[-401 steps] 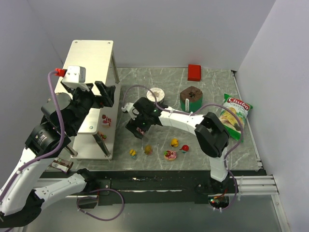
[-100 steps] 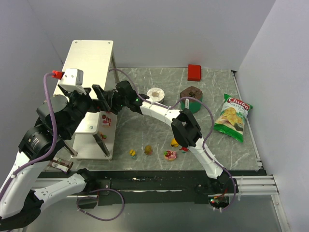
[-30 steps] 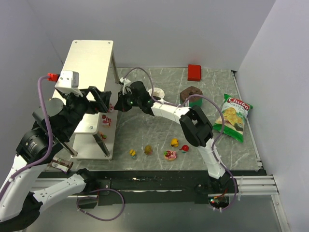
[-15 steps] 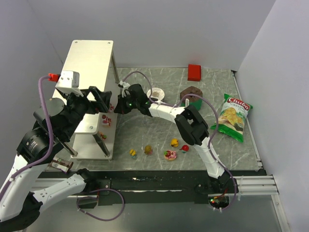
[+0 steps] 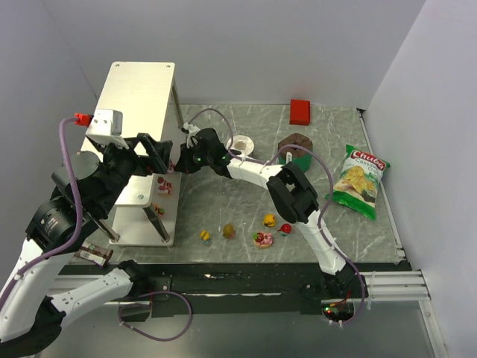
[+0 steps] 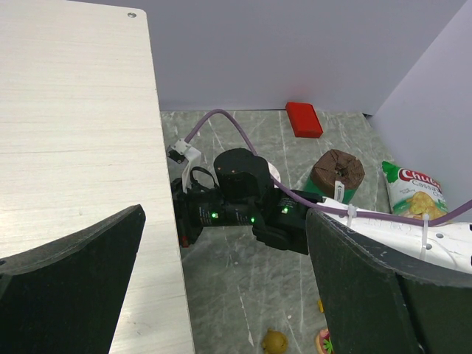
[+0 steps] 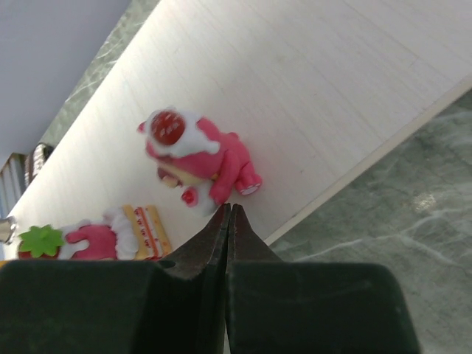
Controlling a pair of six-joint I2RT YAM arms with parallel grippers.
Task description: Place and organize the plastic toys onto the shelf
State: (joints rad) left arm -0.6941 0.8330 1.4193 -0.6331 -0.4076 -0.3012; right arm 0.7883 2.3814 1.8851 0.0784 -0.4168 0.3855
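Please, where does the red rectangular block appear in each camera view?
Top external: the red block lies right of centre, at the far edge of the table by the back wall.
Left wrist: the red block is in the upper middle, close to the wall.
Right wrist: not in it.
Shared landmark: the green chip bag, to the block's right in both.

You see the shelf (image 6: 74, 133) in pale whitish wood, matt with fine grain. The worktop (image 5: 238, 216) looks like smooth grey-green marble. Your pink figurine (image 7: 199, 158) is glossy moulded plastic; the chip bag (image 5: 356, 181) at the right edge is shiny foil.
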